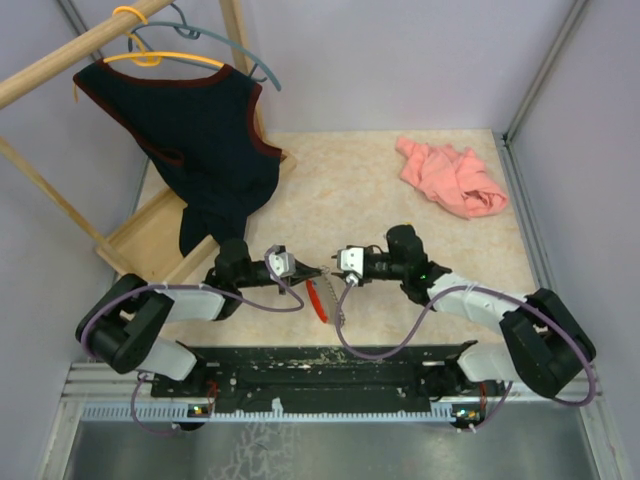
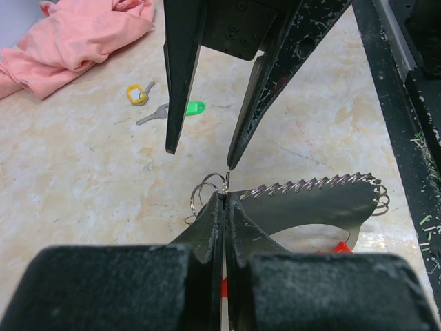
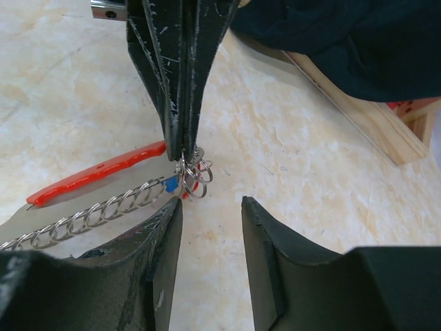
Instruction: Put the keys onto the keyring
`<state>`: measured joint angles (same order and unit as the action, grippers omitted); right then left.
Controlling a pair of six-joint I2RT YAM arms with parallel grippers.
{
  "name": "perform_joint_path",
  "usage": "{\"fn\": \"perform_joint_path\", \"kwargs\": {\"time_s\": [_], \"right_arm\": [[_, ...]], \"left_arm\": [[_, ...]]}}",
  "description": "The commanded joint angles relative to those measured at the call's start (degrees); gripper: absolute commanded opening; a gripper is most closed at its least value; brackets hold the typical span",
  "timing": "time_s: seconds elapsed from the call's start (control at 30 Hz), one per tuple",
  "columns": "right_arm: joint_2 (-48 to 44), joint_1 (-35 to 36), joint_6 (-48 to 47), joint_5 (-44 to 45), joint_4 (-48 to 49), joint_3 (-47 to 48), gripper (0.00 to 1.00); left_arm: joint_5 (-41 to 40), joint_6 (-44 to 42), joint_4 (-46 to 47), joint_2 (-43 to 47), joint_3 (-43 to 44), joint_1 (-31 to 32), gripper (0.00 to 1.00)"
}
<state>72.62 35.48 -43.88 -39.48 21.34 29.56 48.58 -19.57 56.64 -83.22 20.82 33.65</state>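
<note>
Pinching the keyring (image 2: 310, 186) by its small rings in the fully closed left gripper (image 2: 225, 196); facing the keyring with the right gripper (image 3: 210, 203) parted, holding nothing.

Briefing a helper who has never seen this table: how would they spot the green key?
Find the pink cloth on the table. Two small keys lie on the bare surface near it. The green key has a bright green head and lies farther from the cloth than the yellow key.
</note>
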Motion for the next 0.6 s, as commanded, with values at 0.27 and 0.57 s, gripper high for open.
{"fn": "perform_joint_path", "kwargs": {"time_s": [0.27, 0.57], "right_arm": [[5.0, -0.4, -2.9, -6.8, 2.0, 5.5, 0.35], [7.3, -0.5, -0.7, -11.1, -7.7, 11.2, 0.07]], "left_arm": [[5.1, -0.8, -1.6, 1.0, 2.7, -0.2, 0.0], [5.4, -4.4, -8.8, 1.8, 4.8, -0.2, 0.0]]}}
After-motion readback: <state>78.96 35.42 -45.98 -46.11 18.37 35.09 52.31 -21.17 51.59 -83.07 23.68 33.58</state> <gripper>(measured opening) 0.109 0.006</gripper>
